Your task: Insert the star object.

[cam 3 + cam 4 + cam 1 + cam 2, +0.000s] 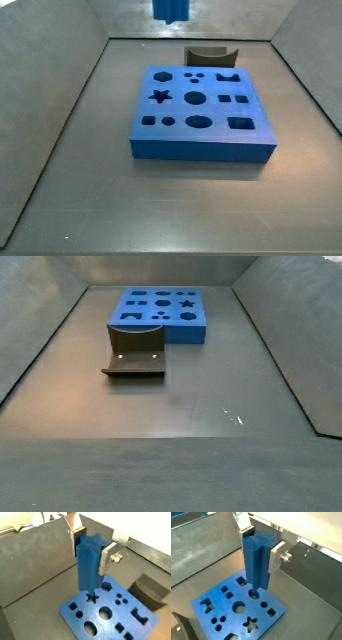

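My gripper (90, 554) is shut on the star object (90, 567), a tall blue peg with ridged sides, held upright by its upper end. It shows in both wrist views (256, 562), with a silver finger (276, 556) on each side. The flat blue block (113, 628) with several shaped holes lies on the floor below. The peg hangs well above it; only its lower end (170, 10) shows in a side view. The star hole (93, 597) (160, 97) is open and lies near the peg's lower end in a wrist view. The block (158, 321) also shows without the gripper.
The dark fixture (134, 351) (207, 53) stands on the floor right next to one side of the block. Grey walls (67, 60) enclose the floor on several sides.
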Tool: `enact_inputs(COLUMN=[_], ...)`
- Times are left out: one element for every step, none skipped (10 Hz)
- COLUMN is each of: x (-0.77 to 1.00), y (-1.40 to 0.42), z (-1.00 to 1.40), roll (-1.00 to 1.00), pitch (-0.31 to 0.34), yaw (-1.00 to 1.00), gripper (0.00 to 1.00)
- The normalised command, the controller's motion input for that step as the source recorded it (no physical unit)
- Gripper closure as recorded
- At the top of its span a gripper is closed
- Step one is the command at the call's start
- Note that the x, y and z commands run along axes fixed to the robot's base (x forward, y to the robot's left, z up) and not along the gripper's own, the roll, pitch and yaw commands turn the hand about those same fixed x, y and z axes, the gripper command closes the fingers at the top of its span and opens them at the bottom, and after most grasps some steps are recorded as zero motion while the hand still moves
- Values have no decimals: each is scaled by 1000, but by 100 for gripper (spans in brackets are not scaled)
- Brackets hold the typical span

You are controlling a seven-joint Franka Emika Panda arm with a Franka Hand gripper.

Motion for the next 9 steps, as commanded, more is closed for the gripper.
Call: enact_inputs(x=[23,0,-174,-217,-263,-323,-286,-283,0], y=[303,306,394,420,463,486,497,509,140], z=[-1000,-1000,-1000,-1000,-1000,-1000,-1000,-1000,-1000], roll=[0,9,49,54,47,44,26,31,26], pitch=[-17,-69,-153,-164,-137,-109,-50,-51,0], yaw=[763,774,657,623,509,414,277,271,-109], gripper=[100,100,100,100,100,100,100,100,100])
